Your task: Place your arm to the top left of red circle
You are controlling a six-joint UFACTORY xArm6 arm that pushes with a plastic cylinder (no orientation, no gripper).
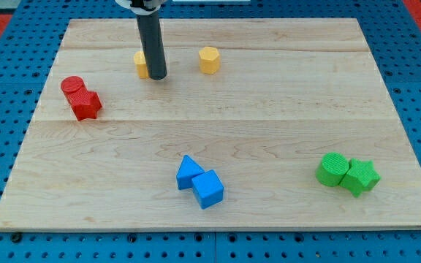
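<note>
camera view | my tip (157, 76) touches partly hidden yellow block (140, 64) | clamps nothing, no jaws

A single straight dark rod (152, 44), entering from the view's top edge, left of centre. Near-vertical, leaning barely toward the view's right as it descends. Cylindrical, matte charcoal, of even thickness along the whole visible length. At the upper end, a pale collar with a dark band, cut off by the frame. No arm links or wrist joints visible above that. My tip (157, 76) at the rod's lower end, flat-ended, resting at surface level in the upper part of the view, left of centre. No gripper, no fingers, just the plain rod. Faint shadow pooled at the foot of the rod.
</note>
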